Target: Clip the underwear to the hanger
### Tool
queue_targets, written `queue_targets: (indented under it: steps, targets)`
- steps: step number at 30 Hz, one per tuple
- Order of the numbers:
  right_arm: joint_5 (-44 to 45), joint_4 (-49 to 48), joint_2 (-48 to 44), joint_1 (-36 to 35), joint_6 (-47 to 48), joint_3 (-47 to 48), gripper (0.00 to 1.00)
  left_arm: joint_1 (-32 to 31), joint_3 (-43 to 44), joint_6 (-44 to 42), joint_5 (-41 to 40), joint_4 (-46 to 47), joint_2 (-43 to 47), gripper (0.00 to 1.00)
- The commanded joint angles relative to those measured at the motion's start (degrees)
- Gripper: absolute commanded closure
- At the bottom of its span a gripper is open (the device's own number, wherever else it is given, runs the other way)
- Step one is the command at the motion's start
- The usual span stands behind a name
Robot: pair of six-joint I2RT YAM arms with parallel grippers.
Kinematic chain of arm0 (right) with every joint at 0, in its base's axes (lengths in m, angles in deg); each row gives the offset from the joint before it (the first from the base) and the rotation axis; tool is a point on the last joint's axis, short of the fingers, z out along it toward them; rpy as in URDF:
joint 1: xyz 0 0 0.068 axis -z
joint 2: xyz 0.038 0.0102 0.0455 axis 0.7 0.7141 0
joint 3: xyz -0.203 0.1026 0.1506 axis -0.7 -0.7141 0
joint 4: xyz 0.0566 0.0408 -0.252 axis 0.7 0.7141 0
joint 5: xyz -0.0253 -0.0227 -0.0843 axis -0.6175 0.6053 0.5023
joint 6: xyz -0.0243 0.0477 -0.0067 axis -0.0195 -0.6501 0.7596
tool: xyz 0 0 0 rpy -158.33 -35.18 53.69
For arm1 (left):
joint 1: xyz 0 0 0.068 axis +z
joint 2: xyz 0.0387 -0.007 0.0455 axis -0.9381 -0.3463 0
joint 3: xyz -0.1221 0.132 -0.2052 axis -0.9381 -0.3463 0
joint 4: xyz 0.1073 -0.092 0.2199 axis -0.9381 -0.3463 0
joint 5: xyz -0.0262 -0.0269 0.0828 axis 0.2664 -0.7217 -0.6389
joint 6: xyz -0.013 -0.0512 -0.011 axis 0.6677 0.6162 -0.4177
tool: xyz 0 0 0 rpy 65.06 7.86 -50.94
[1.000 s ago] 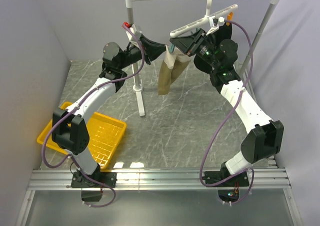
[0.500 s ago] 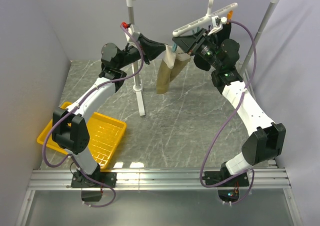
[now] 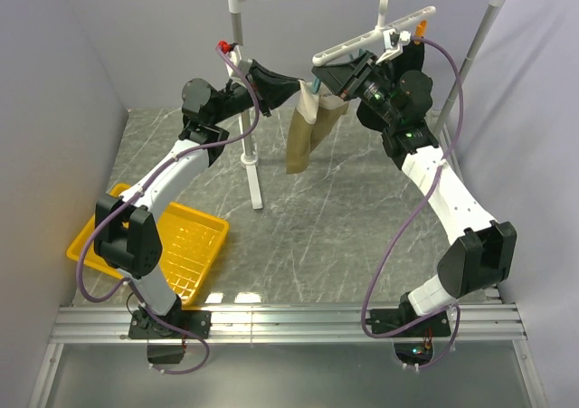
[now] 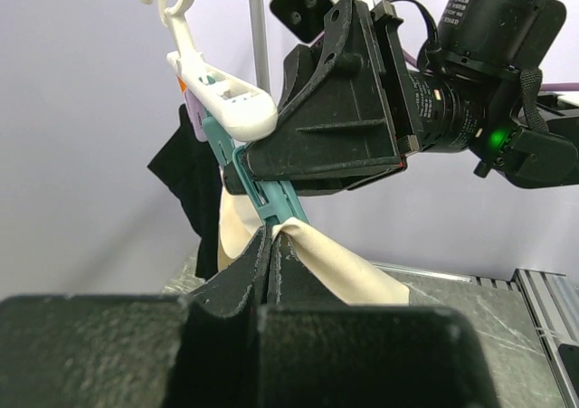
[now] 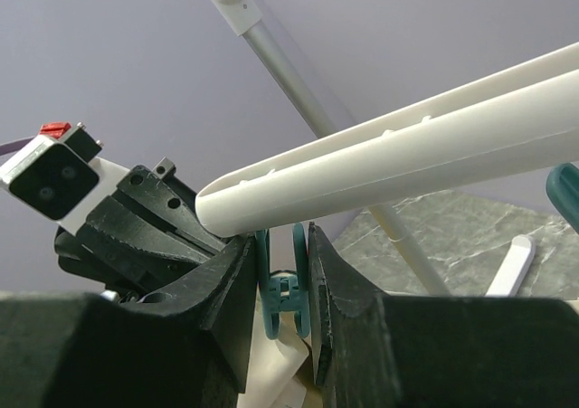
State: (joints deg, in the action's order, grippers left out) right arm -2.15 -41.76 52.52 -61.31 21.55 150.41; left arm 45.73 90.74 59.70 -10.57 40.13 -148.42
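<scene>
Right gripper (image 5: 279, 261) clenched on teal clip (image 5: 281, 296) of hanger (image 5: 407, 155) | left gripper (image 4: 271, 256) pinching underwear (image 4: 344, 272) edge just beside clip mouth, above far edge of tabletop (image 3: 344, 232) | judgement: squeeze clip wide, feed fabric fully in before letting go

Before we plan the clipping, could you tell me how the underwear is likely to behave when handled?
The underwear is probably floppy: it hangs in limp folds below the left gripper. It seems light, as a pinch at its top holds it. Pushed, it would likely swing or fold.
</scene>
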Motion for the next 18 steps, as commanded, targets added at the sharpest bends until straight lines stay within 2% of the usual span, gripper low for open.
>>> queue_targets:
  steps: [1, 18]
  targets:
    - [-0.67, -0.44, 0.49, 0.36, -3.32, 1.29, 1.0, 0.19, 0.71, -0.21, 0.39, 2.73, 1.25, 1.0]
    - [-5.25, 0.18, 0.58, 1.06, -9.65, 2.17, 1.0, 0.37, 0.97, -2.24, -0.93, 1.67, 0.81, 1.0]
